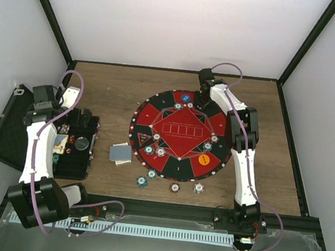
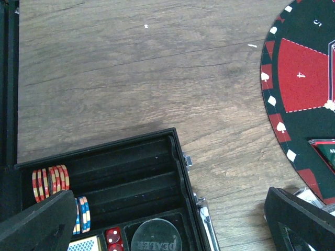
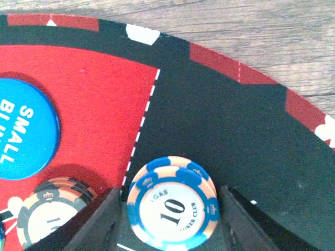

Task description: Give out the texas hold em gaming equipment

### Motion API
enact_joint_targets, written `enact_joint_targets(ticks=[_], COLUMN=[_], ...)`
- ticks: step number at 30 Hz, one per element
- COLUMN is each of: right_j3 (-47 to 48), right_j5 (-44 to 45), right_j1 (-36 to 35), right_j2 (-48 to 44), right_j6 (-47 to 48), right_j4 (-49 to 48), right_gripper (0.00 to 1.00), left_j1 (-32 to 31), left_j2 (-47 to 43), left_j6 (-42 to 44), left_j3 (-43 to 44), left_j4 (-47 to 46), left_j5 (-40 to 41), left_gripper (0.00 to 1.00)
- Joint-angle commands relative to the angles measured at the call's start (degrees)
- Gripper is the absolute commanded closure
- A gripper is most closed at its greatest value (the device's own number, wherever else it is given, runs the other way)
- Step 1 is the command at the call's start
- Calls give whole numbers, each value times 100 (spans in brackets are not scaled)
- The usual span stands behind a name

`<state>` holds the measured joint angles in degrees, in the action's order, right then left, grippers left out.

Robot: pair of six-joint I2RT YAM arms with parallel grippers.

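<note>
wood-grain surface (image 1: pixel 111 89), boxed in by white walls and black frame posts. a round red-and-black mat (image 1: pixel 178 170) lies at its middle, and a black hinged case (image 1: pixel 5 126) lies open at the mat's 9 o'clock.

one blue button (image 1: pixel 185 97) sits at the mat's 12 o'clock and one orange button (image 1: pixel 204 159) at about 4 o'clock. one stack of cards (image 1: pixel 120 153), grey-blue backs up, lies on the wood just off the rim at 8 o'clock. of the chips (image 1: pixel 160 153) on the mat, two lie at 8 o'clock and two at 3 o'clock. four more sit along the near rim from 7 to 5 o'clock, on it or just off it.

the right tool (image 3: pixel 168 192) is at 12 o'clock beside the blue button. its fingers straddle a blue-and-peach chip marked 10 (image 3: pixel 172 219) that lies flat on the mat. i cannot tell whether they press on it. a dark chip (image 3: pixel 49 212) lies just to its 9 o'clock.

the left tool (image 2: pixel 168 209) hangs over the case with its fingers wide apart, holding nothing. below it, two bunches of chips stand on edge in the slots, beside two red dice (image 2: pixel 112 235) and one dealer disc (image 2: pixel 155 238).
</note>
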<state>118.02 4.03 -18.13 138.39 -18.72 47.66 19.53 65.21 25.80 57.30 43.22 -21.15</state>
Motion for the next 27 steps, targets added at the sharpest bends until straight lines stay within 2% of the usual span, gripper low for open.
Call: enact_joint_targets(ticks=[1,4,9,15,20,25,27], right_j3=[213,220,-70,-2329,-4402,-6132,-6519], right_j5=[-8,47,149,322,485,566,449], right_j1=[-18,-15,-27,-389,-1094,-1909,-2212], right_j2=[-29,-337,-1080,-3101,-4790,-5878,-6190], right_j6=[52,35,-54,-361,-920,-1756,-2095], right_j4=[134,144,246,-347,-477,-196,-64], right_gripper=[44,36,34,33,31,29,29], left_j1=[18,16,16,16,15,7,7], left_j2=[30,45,36,34,32,-25,-39], left_j6=[80,75,47,34,38,21,24], left_j3=[-49,-46,-11,49,80,39,44], left_j4=[-79,-85,-69,-27,29,35,58], left_j5=[-59,-48,-49,-27,-33,-75,-67], left_gripper=[0,0,0,0,0,0,0])
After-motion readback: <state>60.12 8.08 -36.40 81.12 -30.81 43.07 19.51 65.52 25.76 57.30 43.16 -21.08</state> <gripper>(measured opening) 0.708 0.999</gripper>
